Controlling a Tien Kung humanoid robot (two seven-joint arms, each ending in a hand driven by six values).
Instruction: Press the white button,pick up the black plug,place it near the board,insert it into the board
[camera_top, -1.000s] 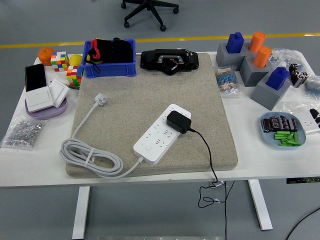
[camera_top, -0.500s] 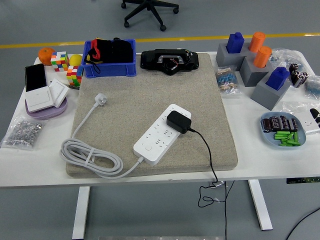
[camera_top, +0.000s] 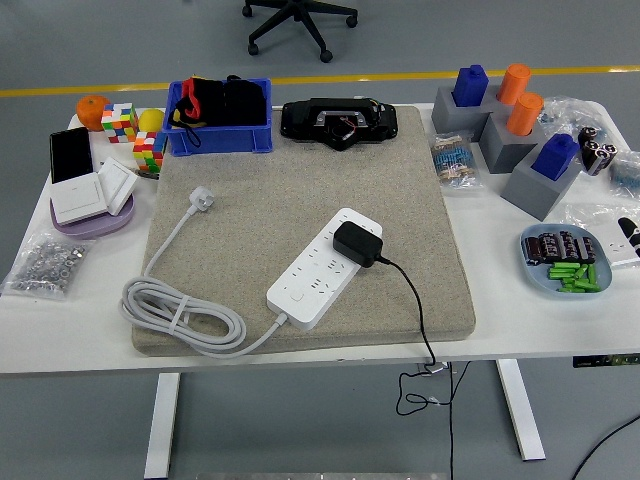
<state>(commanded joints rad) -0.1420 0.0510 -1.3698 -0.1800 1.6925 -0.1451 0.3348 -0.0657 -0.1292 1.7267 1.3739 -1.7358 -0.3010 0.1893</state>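
On the white worktop (camera_top: 300, 345) we see a beige mat (camera_top: 300, 190), and on its near half a white board (camera_top: 324, 267) lies at a slant. We see the black plug (camera_top: 357, 243) seated in the board at its far right end, its black cable (camera_top: 412, 297) running over the mat's near edge and off the worktop. We make out the white button (camera_top: 296, 294) at the board's near left end. The board's white cord (camera_top: 185, 315) lies coiled at the mat's near left corner, its own plug (camera_top: 202, 199) resting farther back on the mat. Neither robot hand shows in our view, so we cannot say whether they are released or clenched. On the mat's far edge we see a blue bin (camera_top: 218, 118) with black and red things in it, and beside it a black device (camera_top: 337, 120). At the left we note two colour cubes (camera_top: 120, 122), an orange thing (camera_top: 92, 108), a tray (camera_top: 90, 215) bearing white switches and a dark phone (camera_top: 70, 154), and a bag of metal bits (camera_top: 48, 264). At the right stand grey blocks (camera_top: 535, 170) holding blue and orange pegs, and nearer to us a plate (camera_top: 563, 262) with green and dark pieces.
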